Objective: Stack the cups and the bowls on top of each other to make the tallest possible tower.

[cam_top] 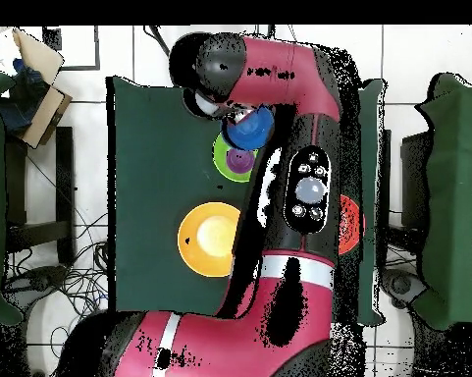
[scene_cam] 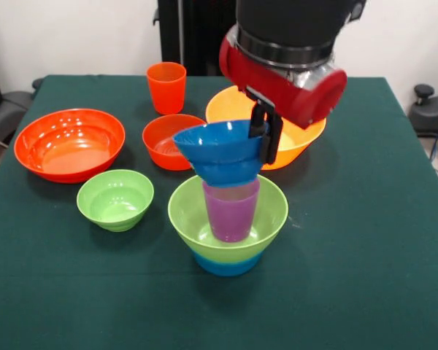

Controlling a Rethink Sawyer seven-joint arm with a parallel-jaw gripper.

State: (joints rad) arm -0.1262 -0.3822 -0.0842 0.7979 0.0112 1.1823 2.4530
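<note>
— What have you got?
— My gripper (scene_cam: 266, 133) is clamped on the rim of a glossy dark blue bowl (scene_cam: 220, 149), tilted, its base held above the rim of the tapered purple cup (scene_cam: 231, 211).
— And the tower?
— Directly beneath — the cup stands in a light green bowl (scene_cam: 266, 215) nested on a light blue bowl (scene_cam: 226, 264).

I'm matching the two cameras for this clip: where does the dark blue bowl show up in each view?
Front view: the dark blue bowl is at the centre, tilted, held above the purple cup, with the gripper at its right rim.
Overhead view: the dark blue bowl is in the upper middle, partly under the arm.
Shared landmark: the large yellow-orange bowl.
</note>
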